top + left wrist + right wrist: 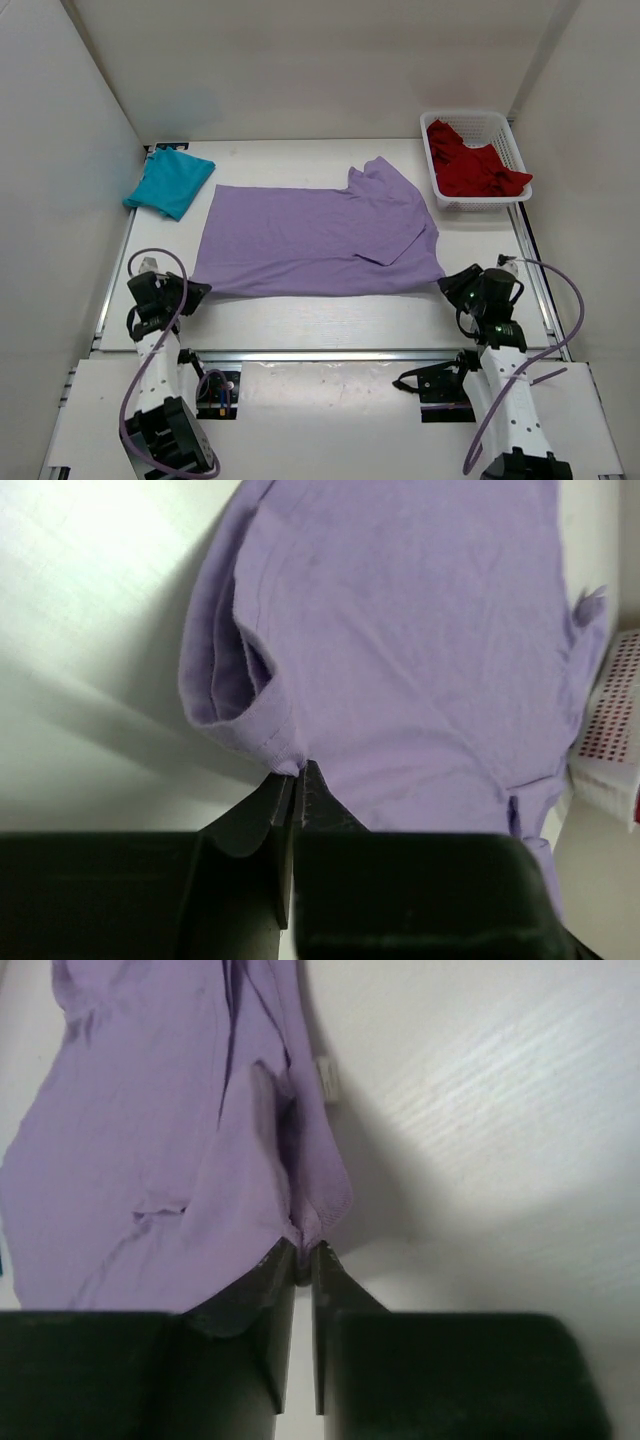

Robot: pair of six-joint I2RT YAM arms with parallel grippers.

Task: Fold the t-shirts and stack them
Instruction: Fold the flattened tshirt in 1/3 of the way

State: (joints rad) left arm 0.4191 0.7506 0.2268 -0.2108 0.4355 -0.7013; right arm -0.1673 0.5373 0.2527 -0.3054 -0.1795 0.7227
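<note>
The light purple t-shirt [310, 240] lies spread sideways on the white table [320, 325]. Its cloth is smooth with only faint creases. One short sleeve sticks out at its far edge, and a flap of fabric is folded over onto its right part. At its near left corner, the left gripper [200, 290] has its fingers pressed together on the stitched hem. The left wrist view shows the doubled edge curling up just above the black fingertips. At its near right corner, the right gripper [447, 285] pinches the fabric edge in the same way, with a thin fold of purple cloth caught between its nearly closed fingers. A small white label [325, 1078] shows on the shirt's right edge in the right wrist view. Beyond the purple shirt's far left corner, and apart from it, the teal t-shirt [170, 183] lies folded into a compact packet. Beyond its far right corner stands a white mesh basket [478, 204], with the red t-shirt [470, 168] crumpled inside.
</note>
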